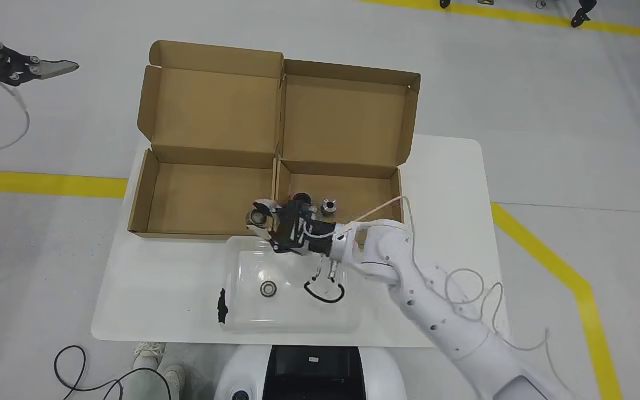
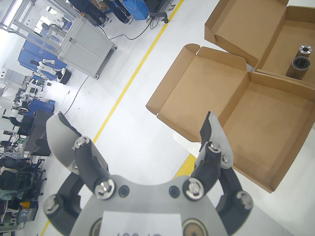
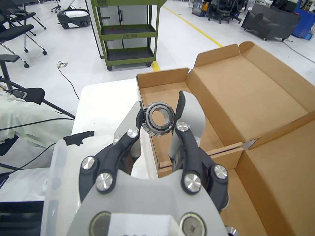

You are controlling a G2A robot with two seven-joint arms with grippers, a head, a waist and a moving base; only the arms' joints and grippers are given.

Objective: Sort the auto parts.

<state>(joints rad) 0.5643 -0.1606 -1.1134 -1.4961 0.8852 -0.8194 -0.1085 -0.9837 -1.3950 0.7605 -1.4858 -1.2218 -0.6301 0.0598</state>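
Note:
My right gripper is shut on a steel roller bearing, ring face toward the camera. From above, that gripper and the bearing hang over the near right corner of the empty left cardboard box. The right cardboard box holds two metal cylinders. A clear plastic bin at the table's front holds a small metal ring. My left gripper is open and empty, out over the floor far left of the table.
Both box lids stand open toward the back. A scrap of black tape sticks to the bin's left end. The white table is bare to the right of the boxes. A cable loops off the right arm.

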